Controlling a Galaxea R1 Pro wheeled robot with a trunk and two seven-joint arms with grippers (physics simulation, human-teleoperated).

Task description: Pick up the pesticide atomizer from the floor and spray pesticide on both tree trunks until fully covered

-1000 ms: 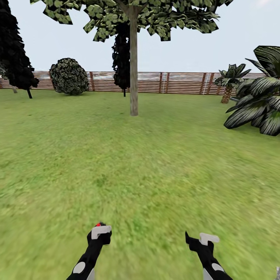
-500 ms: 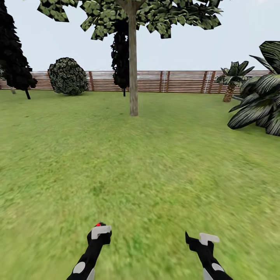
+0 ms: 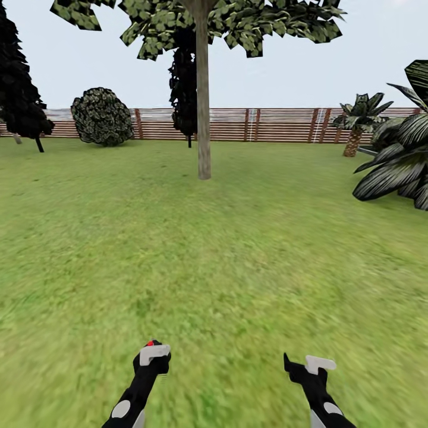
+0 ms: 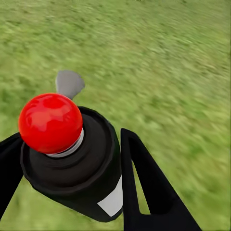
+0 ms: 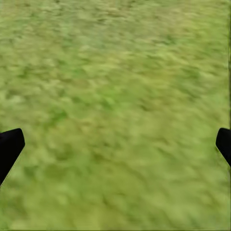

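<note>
While the left gripper [image 4: 72, 168] is clamping its two black fingers [image 4: 144, 183] around a black bottle, the pesticide atomizer [image 4: 72, 168], the left wrist view is showing that bottle from above, with a glossy red ball on its top, a white label patch on its side and a grey trigger piece sticking out past it over blurred grass. Seen from the head camera, the left gripper [image 3: 153, 356] is sitting low and left of centre, with the atomizer [image 3: 153, 345] showing as a small red dot and a pale grey piece at the tip of the black arm. To its right, well apart, the right gripper [image 3: 297, 364] is hanging over the grass with nothing between its fingers; the right wrist view is showing its two black fingertips [image 5: 9, 147] spread wide at opposite edges, with only green grass between them. Beyond both arms, the floor [image 3: 214, 255] is stretching away as an open green lawn. Further out, straight ahead, one tree [image 3: 202, 24] is standing on the lawn, its straight grey-brown tree trunk [image 3: 203, 107] rising into a leafy green crown. Behind it, a brown slatted fence [image 3: 267, 125] is running across the back of the garden. A round bush [image 3: 102, 116] is sitting against the fence at the left, a dark conifer [image 3: 18, 77] is standing at the far left, and a short palm [image 3: 355, 122] and large striped leaves [image 3: 398, 160] are filling the right side.
</note>
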